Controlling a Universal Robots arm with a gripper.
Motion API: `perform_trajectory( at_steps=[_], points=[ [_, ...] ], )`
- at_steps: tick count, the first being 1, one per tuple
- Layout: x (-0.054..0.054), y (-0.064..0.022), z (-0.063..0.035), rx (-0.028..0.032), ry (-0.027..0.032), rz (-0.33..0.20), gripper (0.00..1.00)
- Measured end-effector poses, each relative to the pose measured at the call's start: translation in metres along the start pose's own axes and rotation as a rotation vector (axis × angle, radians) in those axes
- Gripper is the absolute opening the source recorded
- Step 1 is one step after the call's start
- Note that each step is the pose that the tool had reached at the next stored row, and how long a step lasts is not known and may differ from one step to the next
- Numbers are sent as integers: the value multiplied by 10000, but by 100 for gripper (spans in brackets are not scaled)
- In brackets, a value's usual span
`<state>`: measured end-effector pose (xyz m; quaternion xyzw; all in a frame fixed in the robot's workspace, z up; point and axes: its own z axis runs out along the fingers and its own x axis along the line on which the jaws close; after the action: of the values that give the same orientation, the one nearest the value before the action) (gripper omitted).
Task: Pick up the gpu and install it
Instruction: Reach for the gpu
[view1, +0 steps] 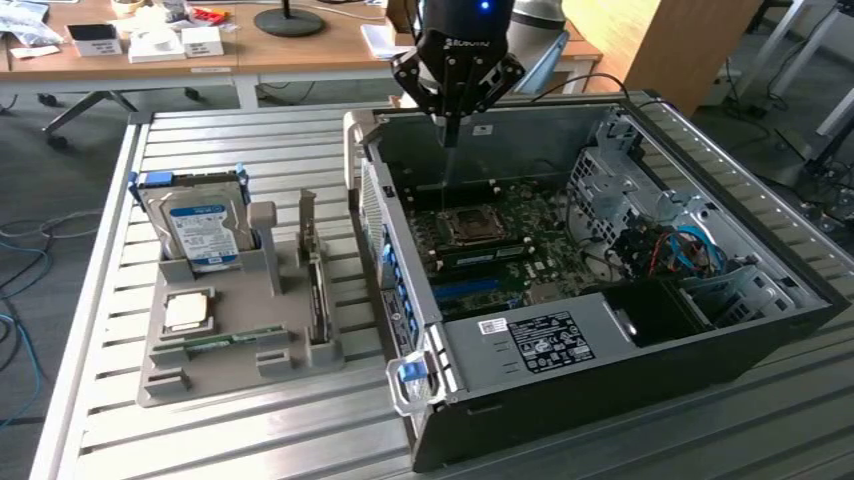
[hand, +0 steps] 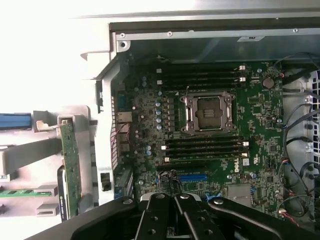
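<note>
Evidently the gpu (view1: 316, 285) stands on edge in a slot of the grey holder tray (view1: 227, 385) at the exterior view's left, between the hard drive (view1: 200, 225) and the open computer case (view1: 561, 400). Seen edge-on it is hard to read, but it looks thin, stiff and light, fragile at its parts and contacts, so the bare upper edge or the bracket end seems the safest place to pinch. The gripper (view1: 451, 120) hangs at the upper middle of the frame over the motherboard (view1: 521, 230), fingers pressed together on nothing, well apart from the card.
</note>
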<state>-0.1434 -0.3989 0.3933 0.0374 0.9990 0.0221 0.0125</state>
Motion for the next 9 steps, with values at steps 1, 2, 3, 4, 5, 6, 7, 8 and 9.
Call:
perform_trajectory(
  at_steps=[1, 2, 3, 4, 5, 6, 7, 8, 9],
  points=[
    [10, -1, 0, 0, 0, 0, 11],
    [20, -1, 0, 0, 0, 0, 11],
    [30, -2, -1, 0, 0, 0, 11],
    [41, -3, -1, 0, 0, 0, 11],
    [50, -4, -1, -1, 0, -1, 11],
    [60, -4, -2, 1, 0, -1, 11],
    [68, -5, -2, 0, 0, -1, 11],
    [72, -5, -1, -1, -1, 0, 11],
    [72, -5, -1, -1, 0, -2, 11]
  ],
)
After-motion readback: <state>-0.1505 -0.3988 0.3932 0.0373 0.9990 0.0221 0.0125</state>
